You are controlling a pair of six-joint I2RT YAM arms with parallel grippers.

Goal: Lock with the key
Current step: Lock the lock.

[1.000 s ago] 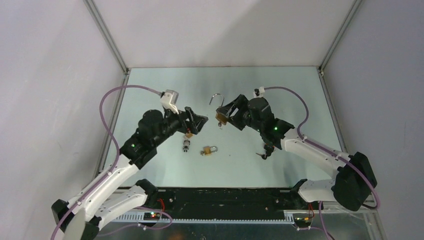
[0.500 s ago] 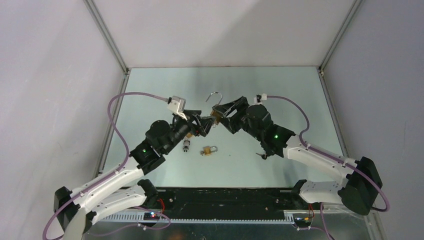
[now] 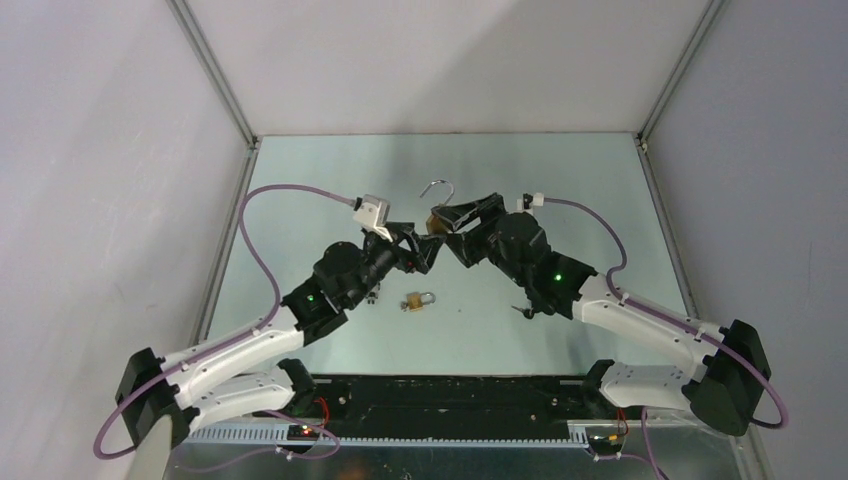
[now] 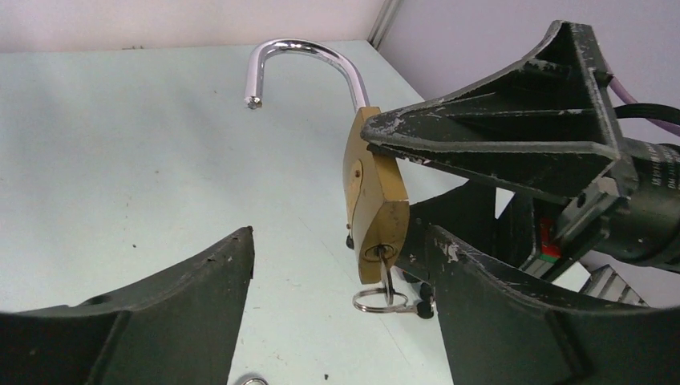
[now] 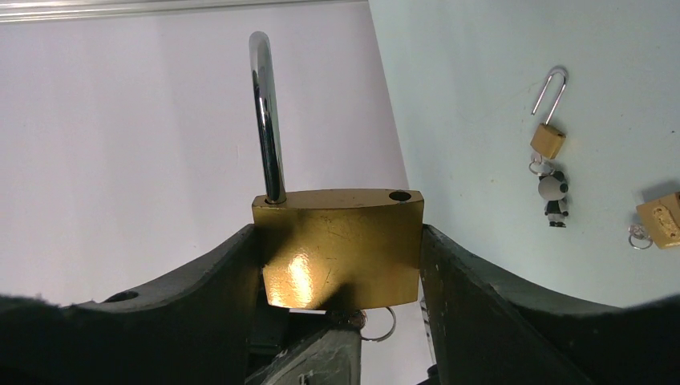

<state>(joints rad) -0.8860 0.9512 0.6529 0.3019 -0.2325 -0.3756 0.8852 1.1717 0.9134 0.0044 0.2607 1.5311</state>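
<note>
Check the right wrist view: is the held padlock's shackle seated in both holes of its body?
No: the shackle enters only one hole of the brass padlock, and the other hole on top stands empty.

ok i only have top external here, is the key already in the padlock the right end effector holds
observer: yes, left wrist shows the key seated in the bottom of the padlock, ring hanging free
operator: has the left end effector got it
observer: no, its fingers are open, key in the gap between them, not gripped
operator: shackle shut
observer: no, right wrist shows the shackle up and its hole in the body empty
</note>
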